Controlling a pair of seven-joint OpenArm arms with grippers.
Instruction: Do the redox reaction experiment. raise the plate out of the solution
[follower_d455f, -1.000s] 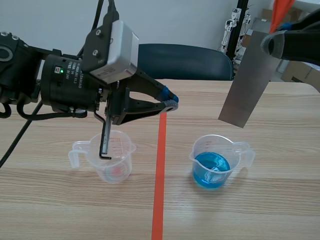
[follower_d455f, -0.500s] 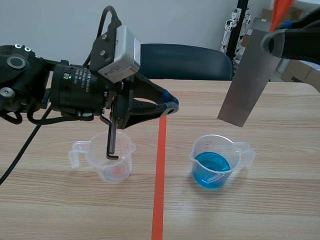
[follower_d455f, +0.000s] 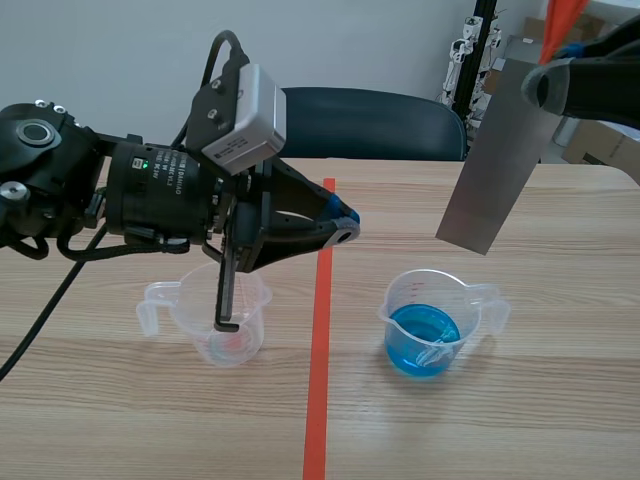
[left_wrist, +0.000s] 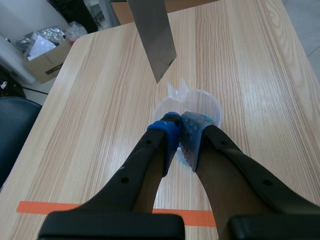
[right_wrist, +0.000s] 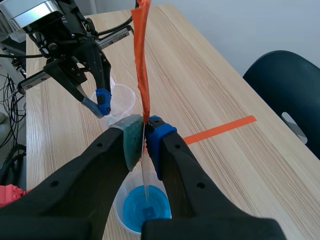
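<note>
Right pincer (right_wrist: 144, 125) grips the flat grey metal plate (follower_d455f: 495, 160) by its top; plate hangs below it, above the clear blue-liquid cup (follower_d455f: 430, 325); left pincer (left_wrist: 179, 120) closed.

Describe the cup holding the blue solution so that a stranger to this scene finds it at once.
On the light wooden table, an orange-red tape line runs away from the robot. Right of it stands a clear plastic measuring cup, under the grey metal plate held aloft. Unlike the near-empty clear cup across the line, it holds bright blue liquid.
</note>
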